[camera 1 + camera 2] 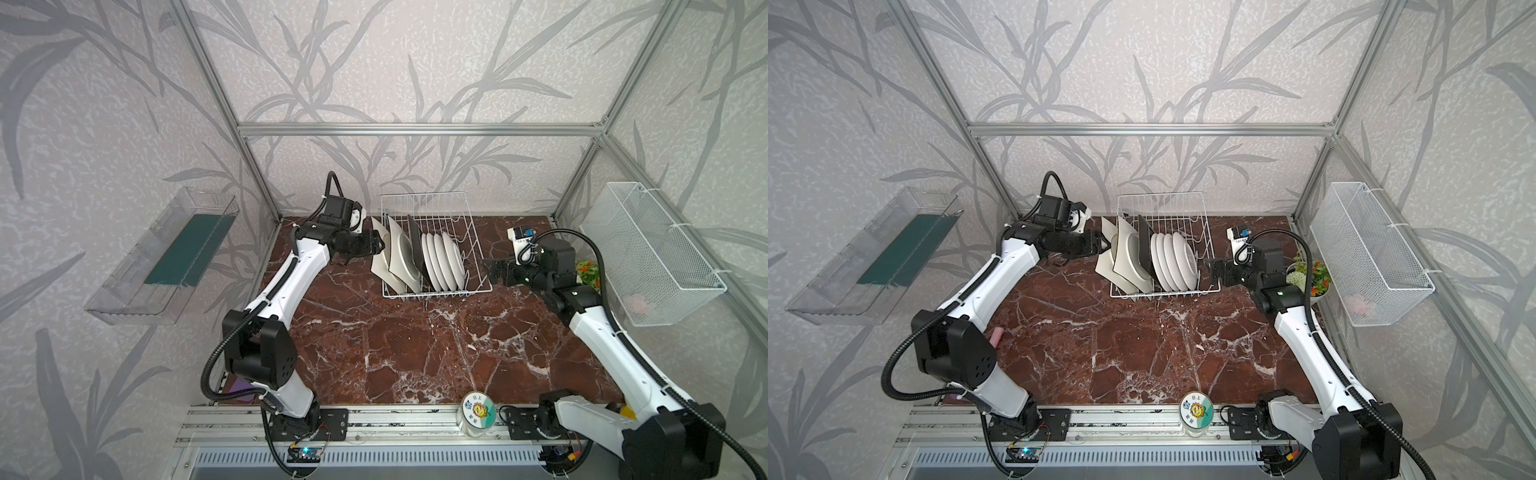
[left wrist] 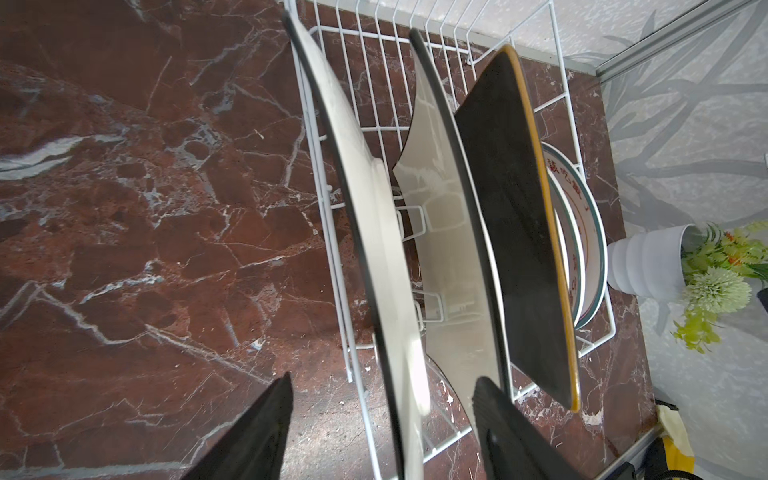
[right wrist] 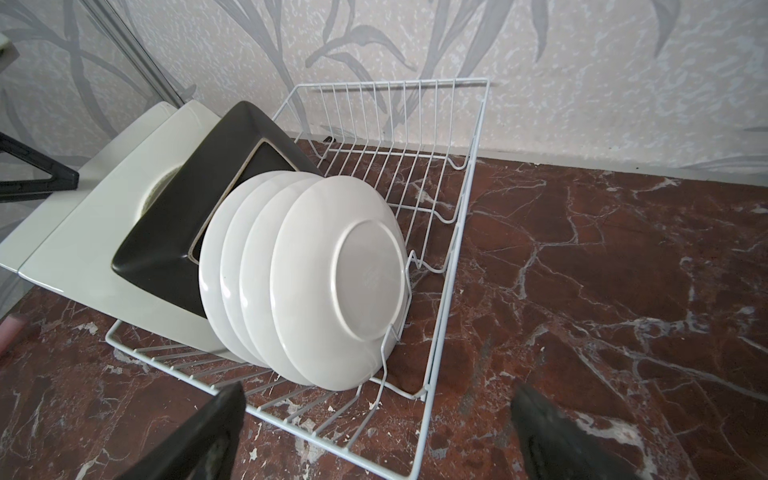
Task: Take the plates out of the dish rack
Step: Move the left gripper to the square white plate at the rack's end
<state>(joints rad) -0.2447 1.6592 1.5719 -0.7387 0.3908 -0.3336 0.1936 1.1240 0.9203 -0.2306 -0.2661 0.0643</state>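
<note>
Left gripper [image 2: 382, 380] is the one doing something. Its fingers [image 2: 257, 428] sit one on each side of the outermost cream plate [image 2: 365, 208], straddling its rim edge-on. The jaws are parted with a gap showing on both faces, so I'd say it's not pinching yet and nothing's actually held. Coming in like that makes sense: the plates stand on edge, and a thin rim is about all a pincer can grab. That plate's at the left end of the dish rack [image 1: 424, 205], leaning out over the rack's side wire, which is probably why it's first pick. Lined up behind it are the second cream plate [image 2: 449, 249], the black plate [image 2: 507, 232] and four round white plates [image 3: 332, 282]. They're all propped in the rack, so nothing's unloaded as far as I can tell. Right gripper [image 3: 380, 392] hangs wide open and empty just beside the rack's other end, facing the round ones. My guess is it's parked there for those. The marble table [image 1: 415, 353] in front looks like the landing spot.
</note>
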